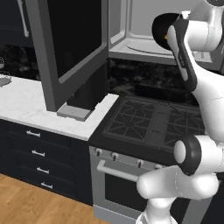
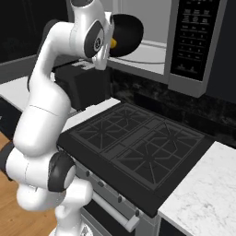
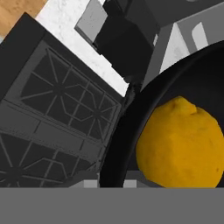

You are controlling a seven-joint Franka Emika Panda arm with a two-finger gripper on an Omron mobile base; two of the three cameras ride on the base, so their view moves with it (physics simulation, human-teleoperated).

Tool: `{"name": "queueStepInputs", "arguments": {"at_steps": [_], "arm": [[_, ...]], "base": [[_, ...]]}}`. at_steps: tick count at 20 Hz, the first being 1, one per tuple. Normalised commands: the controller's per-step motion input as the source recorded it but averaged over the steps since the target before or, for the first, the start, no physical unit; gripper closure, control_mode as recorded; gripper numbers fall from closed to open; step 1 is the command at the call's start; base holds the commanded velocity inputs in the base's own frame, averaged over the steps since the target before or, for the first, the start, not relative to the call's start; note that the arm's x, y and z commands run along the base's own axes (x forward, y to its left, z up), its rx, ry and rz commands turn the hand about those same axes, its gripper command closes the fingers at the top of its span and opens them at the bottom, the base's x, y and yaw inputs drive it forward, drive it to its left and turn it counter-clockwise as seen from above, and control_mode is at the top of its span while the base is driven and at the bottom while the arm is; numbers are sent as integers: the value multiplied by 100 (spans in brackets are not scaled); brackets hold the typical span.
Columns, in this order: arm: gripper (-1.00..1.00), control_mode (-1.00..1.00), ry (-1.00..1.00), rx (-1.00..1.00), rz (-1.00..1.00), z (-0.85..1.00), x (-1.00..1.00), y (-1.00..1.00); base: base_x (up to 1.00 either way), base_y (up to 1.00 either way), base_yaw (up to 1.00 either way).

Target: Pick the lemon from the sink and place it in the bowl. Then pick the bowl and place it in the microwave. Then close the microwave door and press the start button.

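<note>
- Step in hand: second stage, carrying the bowl (image 2: 125, 34) to the microwave (image 2: 161, 41). The lemon-into-bowl stage reads as done.
- Lemon (image 3: 181, 142): orange-yellow, lying inside the black bowl against its wall; in the right base view a sliver of it shows at the bowl's rim beside the hand.
- Bowl: glossy black, held aloft and tipped on its side, at the mouth of the microwave cavity, above the stove (image 2: 133, 147). Whether it has crossed the sill I cannot tell.
- Fingers: the tips themselves are hidden; the hand sits at the bowl's rim and the bowl hangs clear of any support, so I judge them nearly together, pinching the rim.
- Microwave: cavity open, pale interior, round turntable (image 1: 144, 45) bare, button strip (image 2: 193, 34) on the right side.
- Microwave door (image 1: 70, 48): swung wide open over the counter (image 1: 26, 103) left of the stove.
- Next move calls for: bringing the bowl level so the lemon stays in, passing it inward over the turntable, lowering until it rests, then releasing.
- Risk, as a judgement: the tilt could let the lemon roll out over the stove.
- Remaining: door closing and start button.
</note>
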Motion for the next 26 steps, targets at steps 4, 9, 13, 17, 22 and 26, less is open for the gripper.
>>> {"name": "queueStepInputs", "arguments": {"at_steps": [4, 9, 13, 17, 22, 26], "arm": [[100, -100, -14, 0, 3, -36, 61, -12], [100, -100, -1, 0, 2, -26, 69, -10], [100, -100, 0, 0, 3, -21, 58, -15], [100, -100, 0, 0, 3, -14, 56, -16], [100, -100, 0, 2, 5, -3, 61, -28], [100, -100, -2, 2, 5, 0, 57, -24]], "base": [[0, 0, 0], [0, 0, 0], [0, 0, 0], [0, 0, 0], [0, 0, 0], [0, 0, 0]]}}
